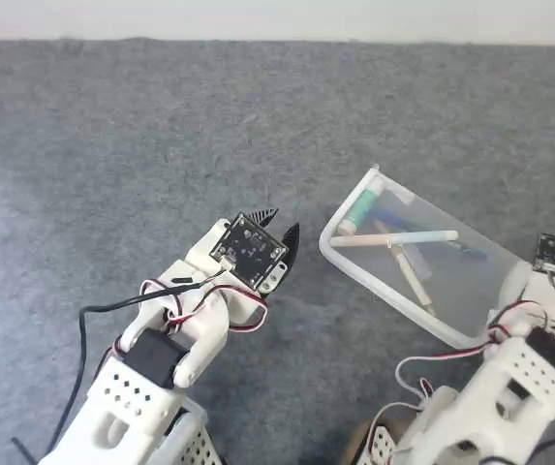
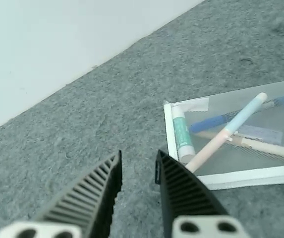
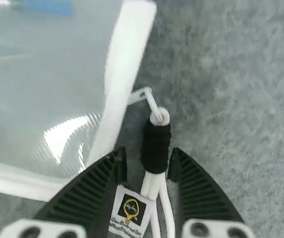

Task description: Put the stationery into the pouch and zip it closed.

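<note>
My right gripper [image 3: 147, 154] sits loose astride the black zip pull [image 3: 155, 141] of the pouch [image 1: 471, 281], its tag [image 3: 129, 210] unreadable; left gripper [image 2: 138, 159] spread over mid tabletop [image 1: 112, 145].

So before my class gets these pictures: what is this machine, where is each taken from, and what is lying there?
Two small robot arms stand side by side on a grey carpet. One picture looks down from above; the others come from a camera on each arm's wrist. A see-through pouch holds pens and a glue stick. The left gripper is open over bare carpet, holding nothing. The right gripper is open, straddling the pouch's zipper pull.
</note>
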Robot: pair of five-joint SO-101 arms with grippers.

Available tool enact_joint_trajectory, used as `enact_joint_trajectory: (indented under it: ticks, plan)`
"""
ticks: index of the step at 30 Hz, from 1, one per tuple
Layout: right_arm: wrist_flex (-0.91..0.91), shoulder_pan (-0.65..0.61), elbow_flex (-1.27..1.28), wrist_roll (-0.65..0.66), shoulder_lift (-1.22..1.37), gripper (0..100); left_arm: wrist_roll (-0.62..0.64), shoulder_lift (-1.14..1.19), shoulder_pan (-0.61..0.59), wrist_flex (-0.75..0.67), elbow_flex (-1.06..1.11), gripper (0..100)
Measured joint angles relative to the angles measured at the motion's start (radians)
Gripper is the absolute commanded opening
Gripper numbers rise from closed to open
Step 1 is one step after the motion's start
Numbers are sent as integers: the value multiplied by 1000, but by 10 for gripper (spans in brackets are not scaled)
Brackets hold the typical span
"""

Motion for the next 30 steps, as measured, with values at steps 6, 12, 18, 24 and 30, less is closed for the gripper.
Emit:
enact_joint_trajectory:
  ticks: [6, 12, 18, 24, 30]
  plan:
    - [-52, 23, -38, 28, 140, 126, 0, 0, 0, 0, 0, 105]
    - [-157, 35, -38, 34, 247, 126, 0, 0, 0, 0, 0, 105]
    - [-284, 37, -38, 35, 367, 118, 0, 0, 0, 0, 0, 105]
    - [-350, 40, -60, 43, 442, 13, 0, 0, 0, 0, 0, 105]
    - [-292, 41, -112, 81, 459, 8, 0, 0, 0, 0, 0, 105]
